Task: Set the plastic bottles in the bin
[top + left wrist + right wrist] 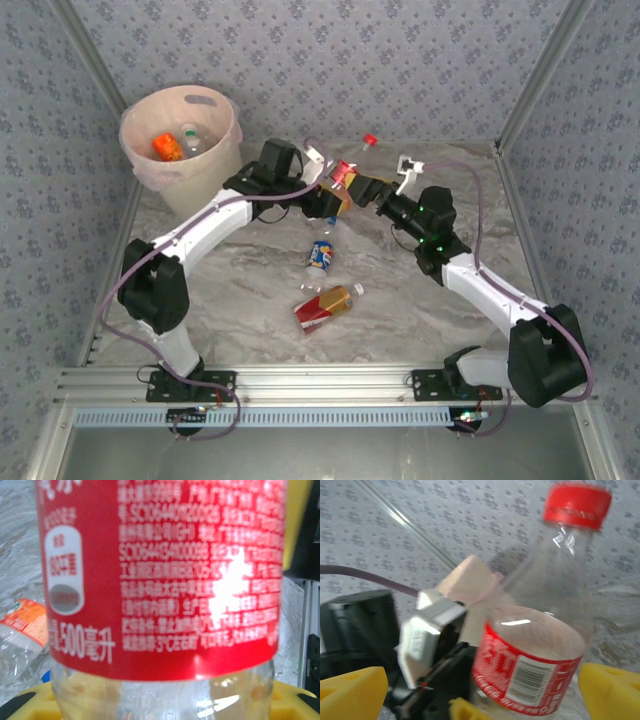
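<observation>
The red-labelled bottle [347, 170] is clear, thin plastic with a glossy wrap label printed in white characters and a ribbed red cap [577, 505]. It is held off the table, tilted, at mid-table right of the bin [150, 170]. The left gripper [340, 197] clamps its lower body, yellow fingertips [20, 702] pressed at either side. The right gripper [363, 188] is spread wide, and its yellow fingers [350, 690] flank the same bottle with a clear gap on one side.

The bin is a cream round pail with a pinkish bag over its rim. An orange-labelled bottle [167, 148] and a clear one [192, 140] lie inside. The two wrists crowd each other closely.

On the marbled tabletop [250, 290] nearer the bases lie a blue-labelled bottle [321, 255] and a red-and-amber bottle [325, 305], with open surface around them.
</observation>
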